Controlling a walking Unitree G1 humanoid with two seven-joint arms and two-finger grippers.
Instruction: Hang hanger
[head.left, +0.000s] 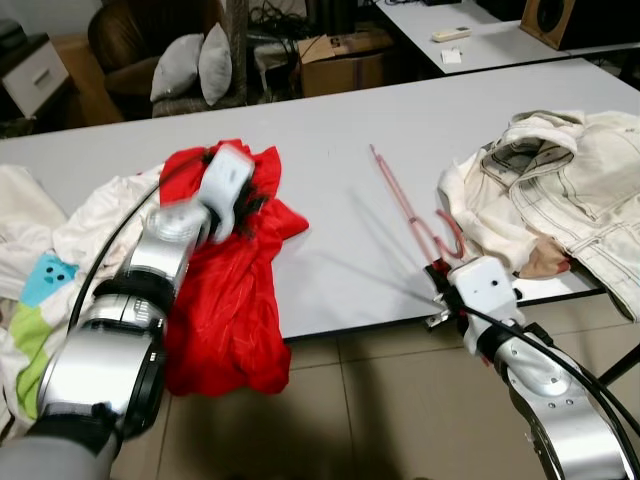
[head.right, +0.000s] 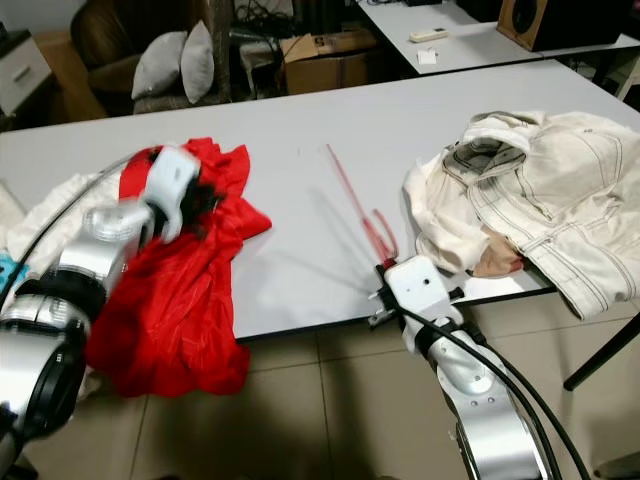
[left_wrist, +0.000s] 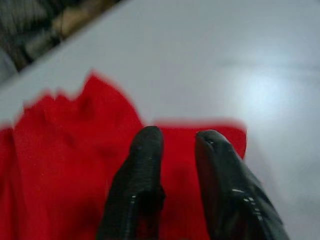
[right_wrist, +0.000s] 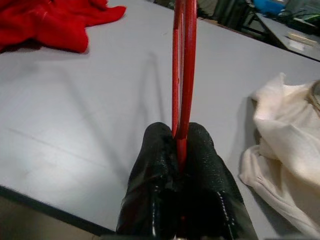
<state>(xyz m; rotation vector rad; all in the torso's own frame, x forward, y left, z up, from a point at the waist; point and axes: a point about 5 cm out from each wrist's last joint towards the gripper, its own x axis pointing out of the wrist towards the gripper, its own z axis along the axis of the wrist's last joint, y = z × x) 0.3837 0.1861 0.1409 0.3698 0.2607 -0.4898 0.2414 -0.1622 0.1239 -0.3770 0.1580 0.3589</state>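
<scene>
Grey table (head.left: 330, 130), seen from its near edge, with boxes and cushions behind the far edge. A red hanger (head.left: 405, 205) is pinched at the near edge by the right gripper (right_wrist: 181, 142), whose fingers are pressed together on it; the frame is raised and reaches inward over the surface. A red garment (head.left: 235, 290) is draped over the near edge towards the left end, and the left gripper (left_wrist: 175, 145) is held above it, fingers slightly parted and empty. A cream jacket (head.left: 560, 190) is heaped at the right end.
</scene>
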